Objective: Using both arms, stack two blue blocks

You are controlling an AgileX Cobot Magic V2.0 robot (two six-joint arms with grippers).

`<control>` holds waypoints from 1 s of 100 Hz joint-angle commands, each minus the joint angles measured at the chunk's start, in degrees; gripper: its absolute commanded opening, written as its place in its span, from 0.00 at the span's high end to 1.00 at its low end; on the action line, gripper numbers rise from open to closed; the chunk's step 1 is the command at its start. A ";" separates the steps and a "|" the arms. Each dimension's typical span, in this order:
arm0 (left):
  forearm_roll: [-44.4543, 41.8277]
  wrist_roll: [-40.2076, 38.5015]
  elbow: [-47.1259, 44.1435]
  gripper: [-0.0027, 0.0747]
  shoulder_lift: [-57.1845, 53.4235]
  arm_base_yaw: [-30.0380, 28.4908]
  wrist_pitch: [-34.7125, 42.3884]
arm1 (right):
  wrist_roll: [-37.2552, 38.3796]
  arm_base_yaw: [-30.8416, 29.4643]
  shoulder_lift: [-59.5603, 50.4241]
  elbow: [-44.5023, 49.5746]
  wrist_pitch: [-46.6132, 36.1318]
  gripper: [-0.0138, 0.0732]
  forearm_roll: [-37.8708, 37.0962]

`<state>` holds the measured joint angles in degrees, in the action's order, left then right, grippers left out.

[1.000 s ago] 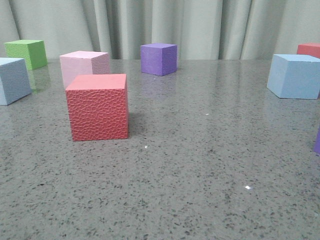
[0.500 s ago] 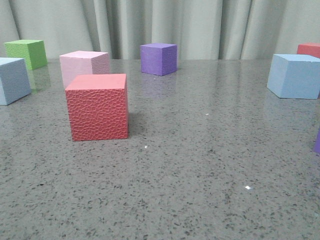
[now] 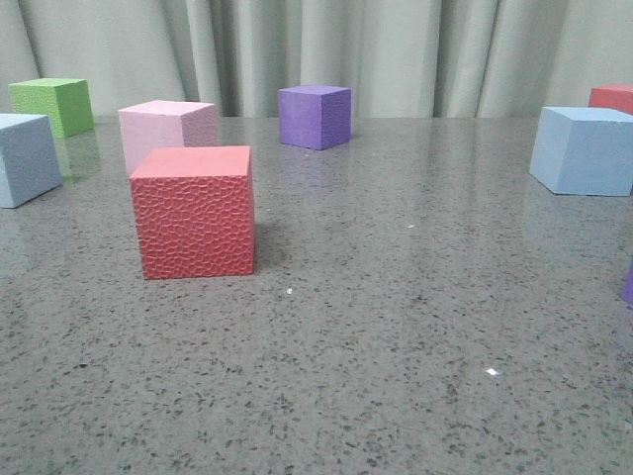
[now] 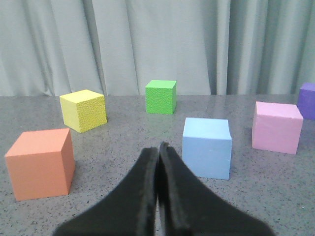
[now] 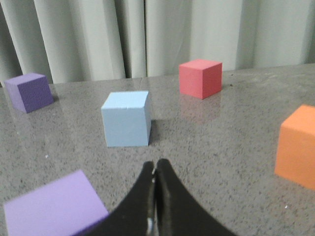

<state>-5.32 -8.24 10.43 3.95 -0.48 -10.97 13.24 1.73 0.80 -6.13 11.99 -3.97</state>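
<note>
Left gripper [image 4: 158, 147]: fingers pressed together, nothing between them, hanging low over the worktop [image 4: 123, 147]. We read it as rising, not yet committed to a grasp.

Right gripper [image 5: 155, 169]: fingers likewise closed tip to tip and empty, low over the worktop.

Blue block, left side [image 4: 206, 147]: just ahead of the left fingers and slightly off their line, standing square on the worktop, apart from every neighbour. In the front view it sits at the left edge [image 3: 25, 158].

Blue block, right side [image 5: 126, 119]: ahead of the right fingers, slightly off their line, free on all sides. In the front view it is at the far right [image 3: 586, 150].

The two blocks lie well apart, one within each arm's reach (which is presumably why both arms are called for). Nothing is stacked yet; we judge the task at its start, and each set of fingers must open before it can take a block.

Surroundings, left wrist view: orange cube [image 4: 42, 162] near the fingers, yellow cube [image 4: 83, 110], green cube [image 4: 161, 97], pink cube [image 4: 276, 127].

Surroundings, right wrist view: purple cube [image 5: 51, 209] just beside the fingers (blurred, a likely obstacle), a second purple cube [image 5: 29, 92], red cube [image 5: 200, 78], and an orange cube [image 5: 298, 147].
</note>
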 commanded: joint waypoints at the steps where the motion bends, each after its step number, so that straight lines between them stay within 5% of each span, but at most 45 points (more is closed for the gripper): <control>1: 0.36 0.16 5.67 0.99 4.89 -0.11 1.97 | -0.39 -0.06 4.05 -6.87 0.99 0.91 -0.08; 33: 6.60 0.16 21.79 0.99 21.37 -0.11 -4.87 | -0.39 -0.06 20.64 -27.67 19.60 0.91 -0.08; 62: 6.83 0.16 29.87 0.99 31.61 -0.11 -6.24 | -0.39 -0.06 30.97 -35.30 24.51 0.90 0.16; 73: 6.83 0.16 31.22 0.98 34.08 -0.11 -7.68 | -0.39 -0.06 32.39 -35.35 24.53 0.82 0.33; 85: 6.83 0.16 31.53 0.85 35.25 -0.11 -8.26 | -0.39 -0.06 32.65 -35.35 24.36 0.66 0.33; 100: 6.83 0.16 31.53 0.48 35.35 -0.11 -8.14 | -0.39 -0.06 32.65 -35.35 24.03 0.38 0.33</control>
<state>0.88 -8.24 39.74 39.05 -0.48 -23.02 13.24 1.73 32.91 -39.42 39.88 -3.49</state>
